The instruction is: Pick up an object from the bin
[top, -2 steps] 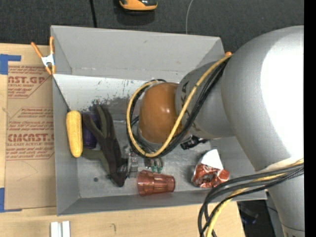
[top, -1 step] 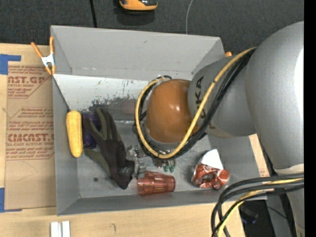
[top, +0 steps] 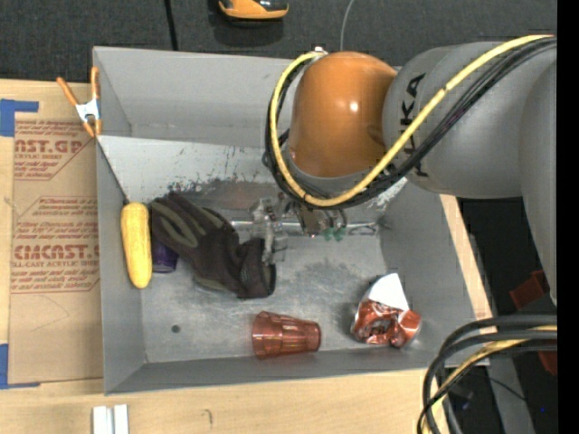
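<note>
Your fingers [top: 270,240] sit low in the middle of the bin [top: 181,93], at the right end of the dark glove [top: 204,242]. You cannot tell how far open they are. Corn cob [top: 136,244] lies left of the glove.

The bin [top: 194,93] is showing matt grey metal, its floor scuffed with dark scratches. The glove [top: 206,244] is presenting dark, matt, creased cloth. The corn [top: 137,244] is showing smooth yellow plastic with a dull sheen. The cup [top: 286,334] is showing ribbed red-brown plastic, slightly glossy. The wrapper [top: 384,319] is showing crumpled, glossy red foil with a white patch. The orange cover [top: 339,120] is reflecting light, smooth and glossy.
</note>
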